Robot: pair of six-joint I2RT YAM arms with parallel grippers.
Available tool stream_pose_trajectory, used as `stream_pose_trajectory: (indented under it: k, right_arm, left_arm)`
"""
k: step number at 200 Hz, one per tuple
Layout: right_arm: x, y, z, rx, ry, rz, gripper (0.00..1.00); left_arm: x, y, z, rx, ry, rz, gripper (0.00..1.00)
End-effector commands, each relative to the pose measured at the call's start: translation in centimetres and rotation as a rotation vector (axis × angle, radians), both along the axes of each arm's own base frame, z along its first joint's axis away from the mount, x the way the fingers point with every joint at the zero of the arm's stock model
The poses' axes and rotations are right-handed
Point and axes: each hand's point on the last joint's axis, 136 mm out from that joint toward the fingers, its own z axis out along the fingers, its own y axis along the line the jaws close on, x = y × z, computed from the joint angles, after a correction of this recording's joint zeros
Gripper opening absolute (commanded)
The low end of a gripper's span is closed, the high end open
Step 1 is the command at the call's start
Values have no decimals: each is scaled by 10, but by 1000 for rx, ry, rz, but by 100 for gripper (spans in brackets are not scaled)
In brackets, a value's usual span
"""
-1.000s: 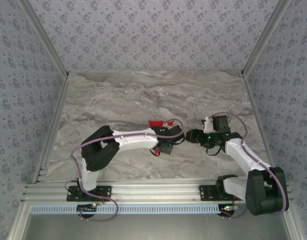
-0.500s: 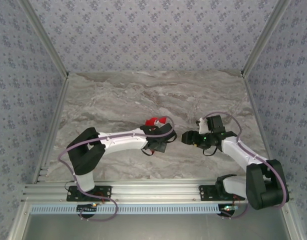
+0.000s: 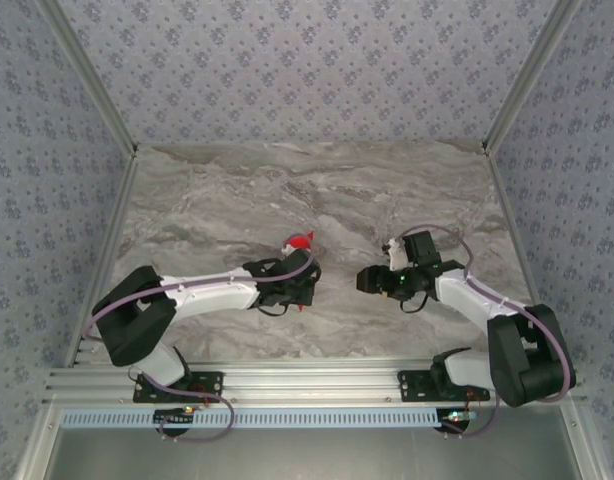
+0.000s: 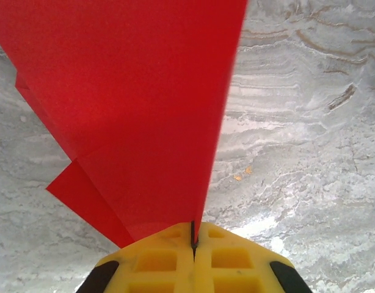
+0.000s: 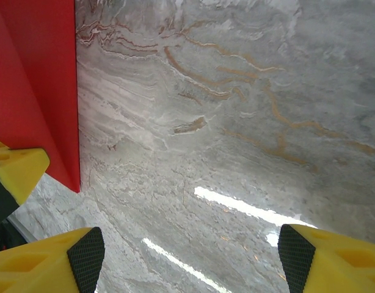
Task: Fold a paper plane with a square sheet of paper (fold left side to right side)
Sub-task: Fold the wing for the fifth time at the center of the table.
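- My left gripper (image 4: 193, 243) is clenched on the folded red paper (image 4: 132, 104), which fans toward the upper left of its wrist view.
- My right gripper (image 5: 187, 268) is released and holds nothing.
- I judge we're mid-fold; next I'd bring my right gripper to the paper and close it there before the left lets go.

The bench (image 3: 407, 190) is a glossy grey marble-patterned slab with brown veins, framed by aluminium rails (image 3: 287, 382). The red paper (image 3: 301, 241) is over it; whether they touch is unclear.
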Motion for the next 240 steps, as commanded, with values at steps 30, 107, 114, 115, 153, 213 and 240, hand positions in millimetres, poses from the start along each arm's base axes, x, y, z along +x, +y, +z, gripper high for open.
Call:
stream_pose_trajectory:
  k: [30, 107, 114, 115, 153, 213, 240]
  right_arm:
    - [12, 25, 9, 48, -36, 49, 80]
    - [21, 58, 10, 142, -46, 85, 79]
    - [23, 60, 10, 160, -45, 84, 80]
    - [23, 61, 11, 164, -48, 85, 80]
    - [39, 81, 19, 258, -77, 85, 79]
    - [61, 107, 14, 248, -87, 73, 72]
    - [67, 119, 11, 245, -91, 77, 71]
  left_arm:
    - [4, -17, 15, -255, -1, -23, 0]
    - [5, -17, 13, -378, 34, -49, 0]
    - [4, -16, 11, -383, 41, -52, 0]
    - [5, -16, 10, -383, 43, -50, 0]
    - [4, -15, 7, -430, 70, -55, 0]
    - [5, -8, 7, -497, 87, -51, 0]
    - [5, -8, 6, -518, 98, -57, 0]
